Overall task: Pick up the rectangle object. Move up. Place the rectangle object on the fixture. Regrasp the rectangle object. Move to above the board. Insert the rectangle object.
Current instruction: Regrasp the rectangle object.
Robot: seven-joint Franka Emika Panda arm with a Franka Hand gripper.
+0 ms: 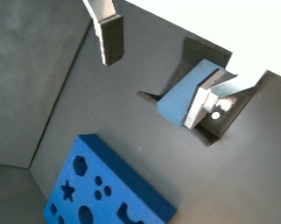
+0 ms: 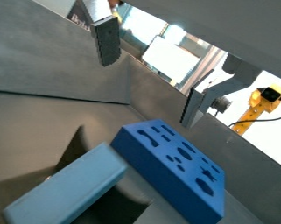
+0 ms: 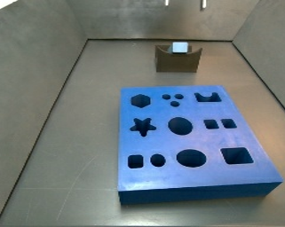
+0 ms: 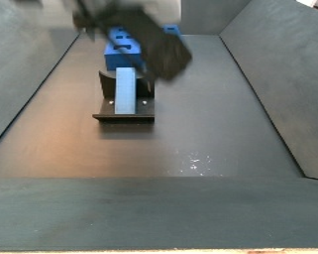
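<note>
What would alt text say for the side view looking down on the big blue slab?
A thick bright blue board with dark cut-out holes lies on a grey floor. Behind it, a small brown fixture holds a pale rectangle object in its notch. Only the gripper's fingertips show at the top edge.

A dull grey floor [image 3: 56, 142] lay enclosed by slanted grey walls [image 3: 38, 35]. In a side view a small shiny speckled patch [image 4: 194, 162] marked the floor. Beyond the wall's rim, in a wrist view, stood a yellow machine part [image 2: 266, 101] against bright light.

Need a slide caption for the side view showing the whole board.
Rectangle object resting in the fixture behind the board; claw high above.
</note>
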